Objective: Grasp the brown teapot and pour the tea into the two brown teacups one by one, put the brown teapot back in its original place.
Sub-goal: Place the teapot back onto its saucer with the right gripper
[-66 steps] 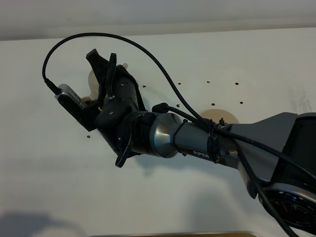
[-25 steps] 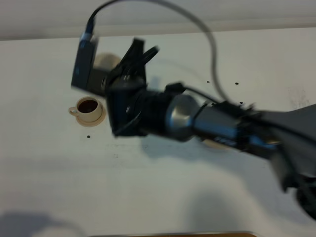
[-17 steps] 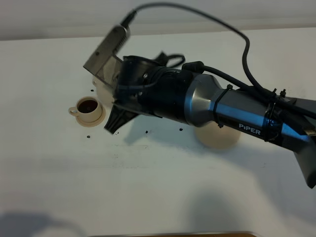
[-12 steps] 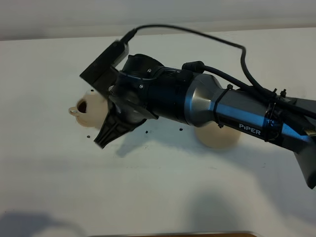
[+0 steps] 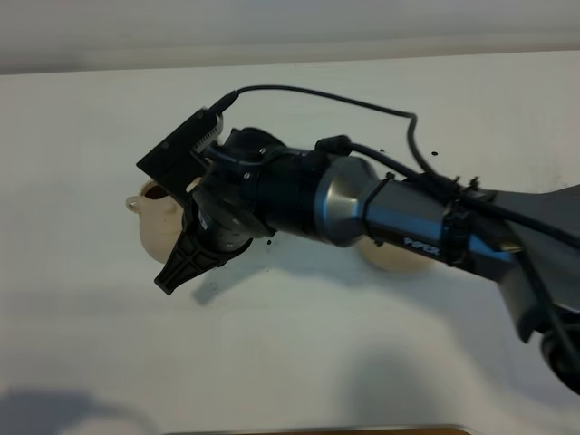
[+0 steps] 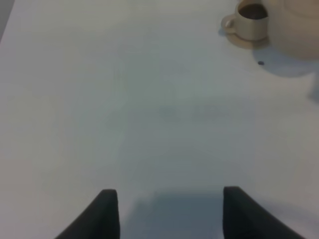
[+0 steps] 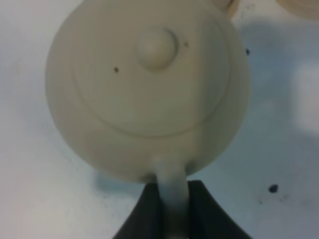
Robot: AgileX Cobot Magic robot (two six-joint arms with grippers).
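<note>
The brown teapot fills the right wrist view from above, lid knob up. Its loop handle sits between the dark fingers of my right gripper, which is shut on it. From above, the right arm reaches across to the left, and the teapot peeks out under the wrist. It hangs right beside a teacup holding dark tea. That teacup on its saucer and an edge of the teapot also show in the left wrist view. The left gripper is open over bare table. The arm half hides the tan coaster disc. The other teacup is hidden.
Small dark specks dot the white table behind the arm. The right arm's body and cable span the middle and right of the overhead view. A tan strip runs along the front edge.
The right arm has swung from the back of the table toward the front left, carrying the teapot. Its wrist now covers part of the filled teacup.
</note>
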